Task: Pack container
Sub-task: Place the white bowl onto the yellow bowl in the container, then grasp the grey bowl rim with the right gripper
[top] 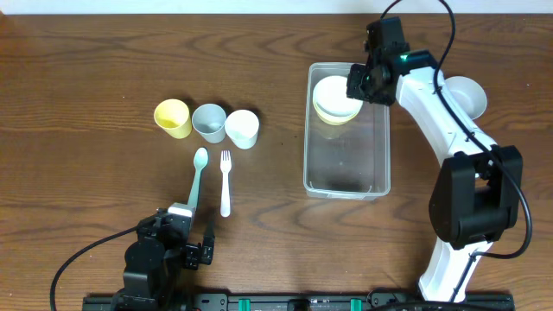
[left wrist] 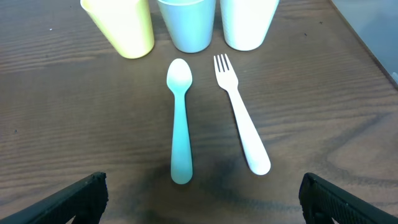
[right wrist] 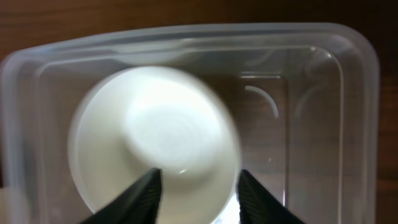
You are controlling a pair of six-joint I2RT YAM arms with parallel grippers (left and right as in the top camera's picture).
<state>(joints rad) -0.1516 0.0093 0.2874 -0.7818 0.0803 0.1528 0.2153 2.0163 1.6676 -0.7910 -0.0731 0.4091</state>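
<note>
Right wrist shows me my right tool [right wrist: 199, 177] parted above the blurred white bowl [right wrist: 155, 143] inside the container [right wrist: 329, 93]; my left tool [left wrist: 203, 183] gapes wide over the counter [left wrist: 62, 124].

Wooden table [top: 86, 86], container [top: 307, 130], three cups [top: 209, 122], spoon [top: 198, 180], fork [top: 225, 183], bowl [top: 467, 95]

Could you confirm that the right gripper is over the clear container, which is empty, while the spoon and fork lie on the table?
Not quite: the container is not empty; a white bowl sits in it, as the right wrist view shows. The right gripper is over it, and the spoon and fork lie on the table.
</note>
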